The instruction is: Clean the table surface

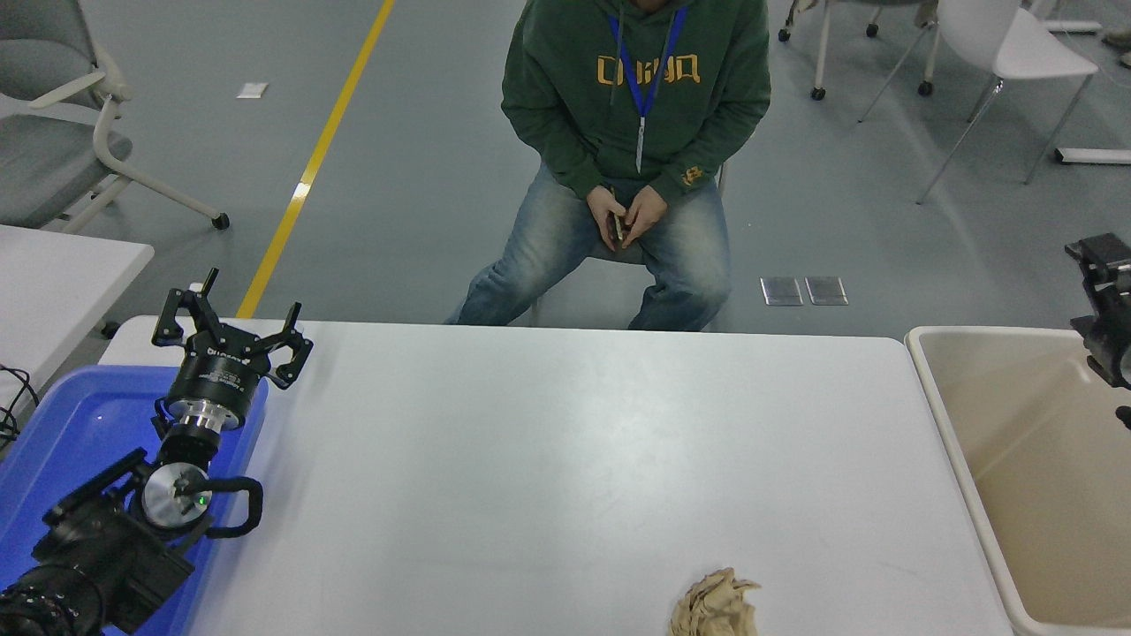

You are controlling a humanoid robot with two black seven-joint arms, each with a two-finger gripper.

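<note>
The table surface (pixel 565 442) is a wide white top filling the lower picture. A crumpled beige wad (pixel 714 605) lies on it at the near edge, right of centre. My left gripper (pixel 231 320) is parked at the far left corner, above a blue tray, with its fingers spread open and nothing between them. Only a black part of my right arm (pixel 1103 305) shows at the right edge, above the beige bin and far from the wad; its fingers are cut off by the frame.
A blue tray (pixel 53 424) sits under the left arm. A beige plastic bin (pixel 998 442) stands against the table's right end. A person in a green hoodie (pixel 636 97) sits at the far side, hands in lap. A smaller white table (pixel 62 274) is at left.
</note>
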